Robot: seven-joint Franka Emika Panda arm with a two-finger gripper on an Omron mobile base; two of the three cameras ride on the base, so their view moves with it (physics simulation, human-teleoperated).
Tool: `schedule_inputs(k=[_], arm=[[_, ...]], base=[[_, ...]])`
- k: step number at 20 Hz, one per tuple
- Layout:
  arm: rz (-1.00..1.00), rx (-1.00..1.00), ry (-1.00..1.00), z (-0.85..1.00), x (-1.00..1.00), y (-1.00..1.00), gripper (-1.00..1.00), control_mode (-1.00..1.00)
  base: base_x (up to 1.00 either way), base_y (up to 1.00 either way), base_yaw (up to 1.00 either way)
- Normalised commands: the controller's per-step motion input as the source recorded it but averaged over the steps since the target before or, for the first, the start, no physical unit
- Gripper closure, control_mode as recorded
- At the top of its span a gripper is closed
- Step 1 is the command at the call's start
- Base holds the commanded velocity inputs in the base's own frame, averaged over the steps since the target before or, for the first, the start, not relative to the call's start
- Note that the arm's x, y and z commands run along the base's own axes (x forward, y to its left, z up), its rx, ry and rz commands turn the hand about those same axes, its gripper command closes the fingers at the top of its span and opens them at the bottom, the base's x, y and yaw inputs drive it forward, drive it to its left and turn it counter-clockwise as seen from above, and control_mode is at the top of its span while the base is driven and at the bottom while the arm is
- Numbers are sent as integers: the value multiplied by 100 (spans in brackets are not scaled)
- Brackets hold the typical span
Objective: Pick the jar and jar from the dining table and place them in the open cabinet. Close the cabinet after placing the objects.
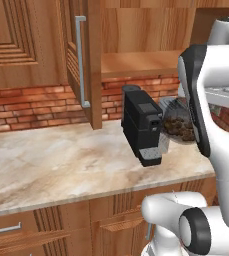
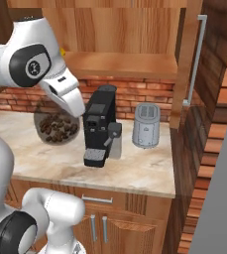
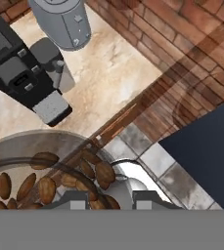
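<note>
- My pincer (image 3: 103, 201) is clamped on the jar (image 2: 57, 128) of dark brown beans, carrying it in the air above the marbled counter (image 1: 61, 165).
- Just beyond the jar stands the black coffee machine (image 2: 100, 126), with a grey toaster (image 2: 146, 125) beside it.
- Higher up, the cabinet (image 2: 120, 62) stands open, its door (image 1: 83, 60) swung out.

The jar (image 2: 57, 128), clear round glass full of dark brown beans, hangs above the marbled counter at centre left of the right base view, below the open cabinet (image 2: 120, 63), whose wooden shelf and swung-out door with silver handle fill the top.
</note>
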Motion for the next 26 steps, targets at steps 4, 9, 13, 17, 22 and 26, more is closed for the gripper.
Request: schedule_inputs(k=[4, 9, 13, 17, 22, 26], arm=[[-24, 0, -12, 42, 0, 7, 100, -100], [-16, 3, -21, 27, 0, 5, 100, -100], [-4, 9, -19, 22, -13, 0, 100, -100], [0, 9, -13, 15, -10, 0, 100, -100], [0, 5, -6, 30, 9, 0, 100, -100], [-1, 2, 0, 29, 34, 0, 100, -100]], base=[[0, 0, 0], [0, 0, 0], [0, 0, 0], [0, 0, 0], [0, 0, 0], [0, 0, 0]])
